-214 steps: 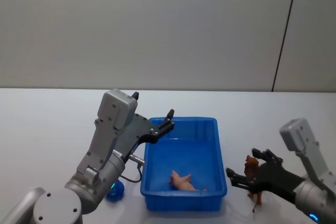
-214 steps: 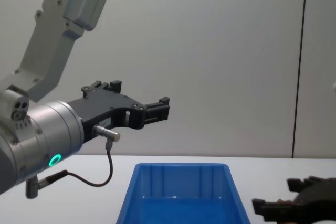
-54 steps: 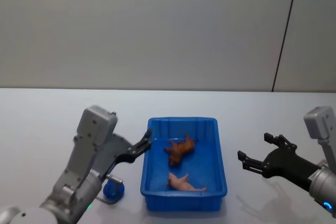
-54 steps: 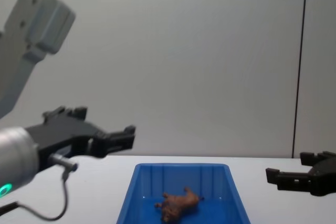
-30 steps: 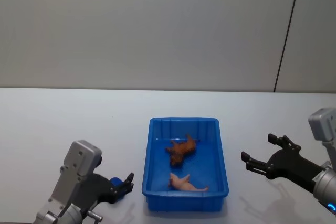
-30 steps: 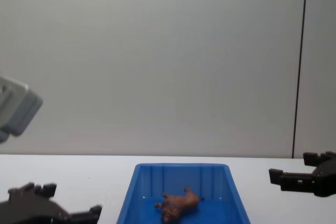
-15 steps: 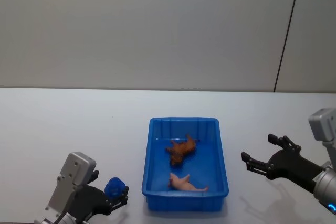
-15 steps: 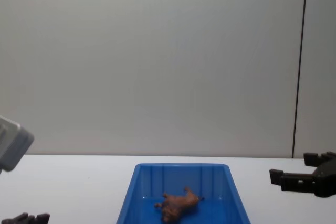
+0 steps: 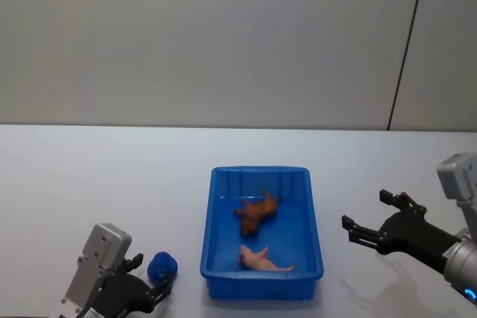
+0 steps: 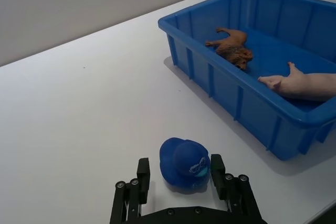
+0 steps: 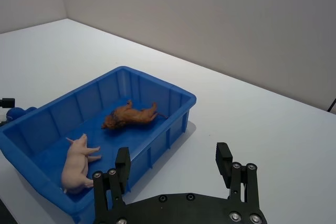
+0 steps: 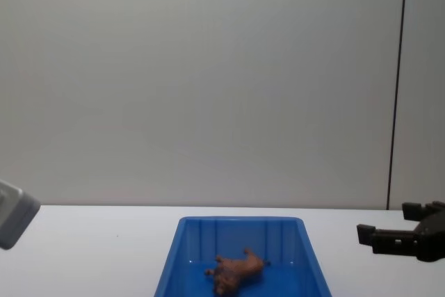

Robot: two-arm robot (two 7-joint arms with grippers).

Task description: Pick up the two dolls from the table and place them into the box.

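the left gripper (image 10: 178, 182) has dropped beside the box (image 9: 211, 223), its jaws now wide around the blue doll (image 10: 184, 161) on the tabletop (image 9: 112, 184) at the box's 8 o'clock, while brown doll (image 9: 256, 211) and pink doll (image 9: 262, 259) lie inside; right gripper (image 9: 370, 229), jaws wide, waits at 3 o'clock.

A bright blue rectangular plastic bin (image 12: 240, 226) with sloped walls is sitting on the plain white desk (image 12: 104, 241) at the lower middle of the chest view, and a small brown four-legged toy animal (image 12: 235, 272) is lying on its side on the bin's floor. The black right hand (image 12: 396, 234) is reaching in from the right edge, hanging above the desk well apart from the bin with its fingers (image 12: 379, 234) spread and gripping nothing. A pale grey housing (image 12: 14, 222) of the left arm is showing at the left edge.
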